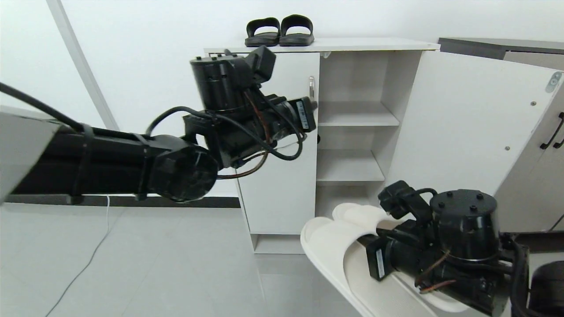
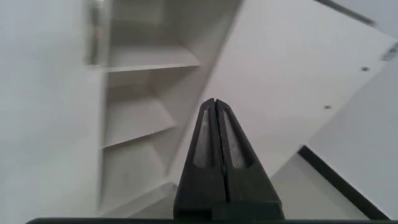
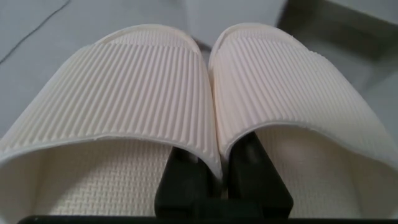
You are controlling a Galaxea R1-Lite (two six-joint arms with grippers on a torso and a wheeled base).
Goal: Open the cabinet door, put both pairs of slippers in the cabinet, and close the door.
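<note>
White wall and grey tiled floor are framing the white cabinet I am working in front of. Its right door is standing wide open, showing bare shelves, while its left door is sitting closed, so I am judging the opening step done.

My right end effector is gripping the pair of white slippers. One finger is tucked under each ribbed strap, and the two are pinching the slippers' adjoining inner sides together. The pair is pointing ahead of that end effector toward the lower part of the open compartment, near it but not inside. The shelves are lying beyond the toes and somewhat above them.

My left end effector is pressed fully together with nothing between its fingers. It is hanging level with the upper shelves, just beside the edge of the closed left door, with the open compartment ahead of it and the open door farther off past that.

The pair of black slippers is sitting on top of the cabinet, above the left end effector and well apart from the right one.

So I am reading the job as roughly a third along: the white pair is waiting to go onto a shelf, the black pair is untouched, and the door is yet to be shut.
</note>
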